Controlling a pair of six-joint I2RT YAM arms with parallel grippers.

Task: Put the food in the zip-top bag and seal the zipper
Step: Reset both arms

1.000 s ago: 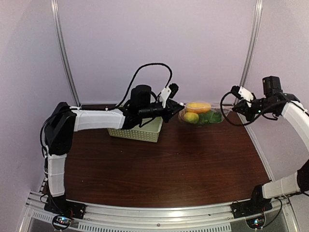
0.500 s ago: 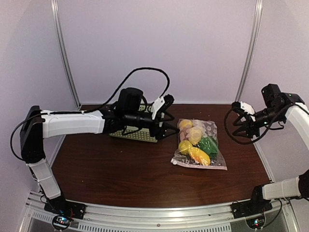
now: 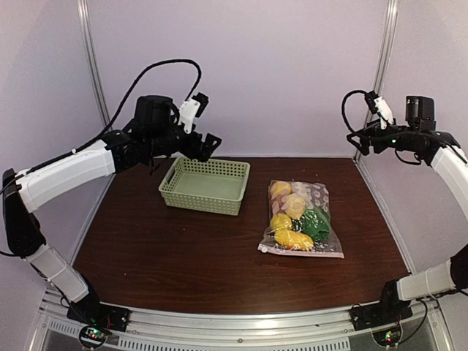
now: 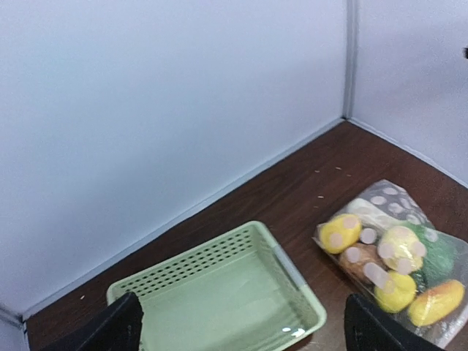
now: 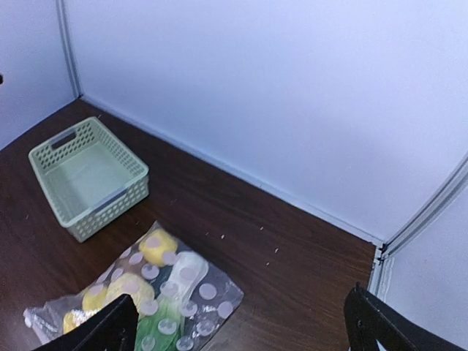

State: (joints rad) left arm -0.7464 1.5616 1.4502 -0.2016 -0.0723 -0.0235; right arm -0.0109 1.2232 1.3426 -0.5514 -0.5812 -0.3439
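The bag (image 3: 311, 196) lies flat, centre right of the top view, food (image 3: 291, 238) inside, so filling looks done (the zipper is too small to judge sealed). To the bag's left sits the basket (image 3: 201, 202). The left gripper (image 3: 207, 143), upper left, and right gripper (image 3: 356, 137), upper right, hang spread wide, holding nothing.

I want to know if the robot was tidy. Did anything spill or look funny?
Nothing stands out. The bag lies flat on the table with the toy food inside, none spilled. The basket sits upright beside it.
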